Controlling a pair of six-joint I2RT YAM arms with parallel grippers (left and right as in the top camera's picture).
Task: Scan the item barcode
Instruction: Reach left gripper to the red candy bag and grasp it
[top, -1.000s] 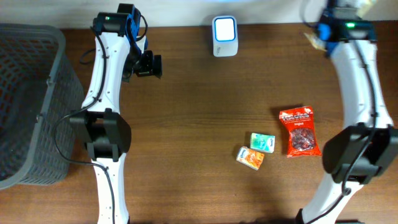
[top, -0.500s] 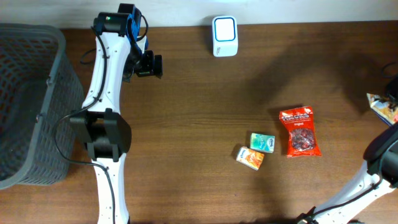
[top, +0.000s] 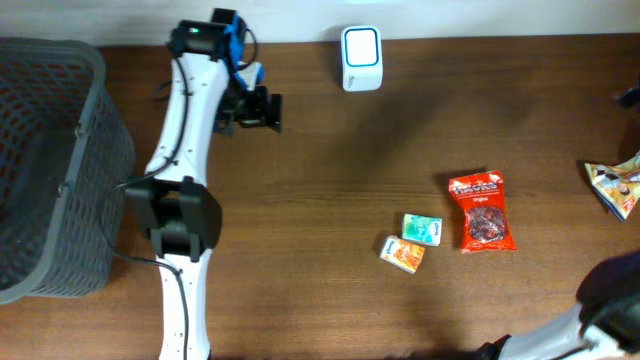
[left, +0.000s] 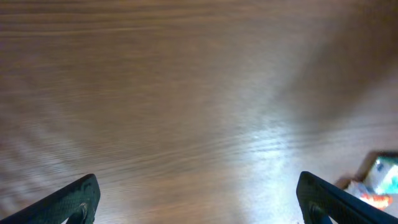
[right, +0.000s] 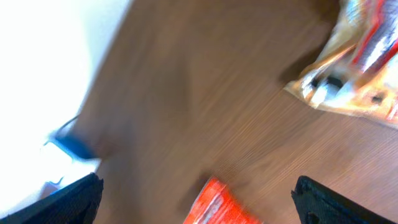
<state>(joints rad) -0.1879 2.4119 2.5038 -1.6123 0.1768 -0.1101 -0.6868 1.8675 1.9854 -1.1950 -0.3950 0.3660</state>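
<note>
Your right fingers stand wide apart, holding nothing, over the bench. The pouch lies loose at the bench's far right edge, well apart from the scanner at the back. Your left fingers, spread as wide and empty, hover between scanner and basket. A red bag, green packet and orange packet lie right of centre.

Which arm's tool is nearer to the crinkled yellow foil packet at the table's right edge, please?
Right. The right tool hovers close beside the crinkled yellow foil packet; the left tool is far across the brown wooden table, beyond the white-and-blue barcode scanner.
</note>
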